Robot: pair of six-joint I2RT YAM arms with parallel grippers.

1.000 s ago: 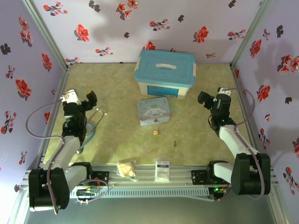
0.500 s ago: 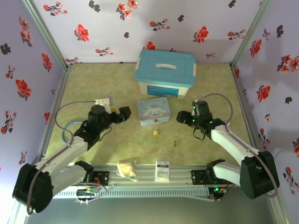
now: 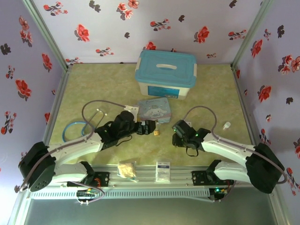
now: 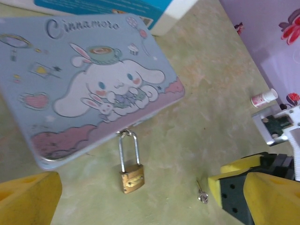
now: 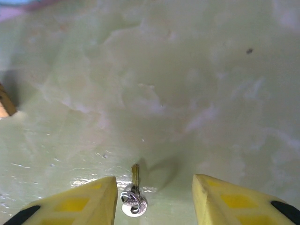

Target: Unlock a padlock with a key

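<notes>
L claw was spread wide, gripping nothing. The padlock lay flat on the desk just ahead of it, roughly btwn its fingers, shackle tip at the edge of the cartoon tin. R claw was apart too, w/ the key on the desk btwn its fingers, nearer the wrist view's left one.

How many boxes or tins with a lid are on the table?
2. The blue-lidded storage box stands at the far middle. The cartoon tin lies just in front of it, the padlock at its near edge. The left arm could hide another small one.
</notes>
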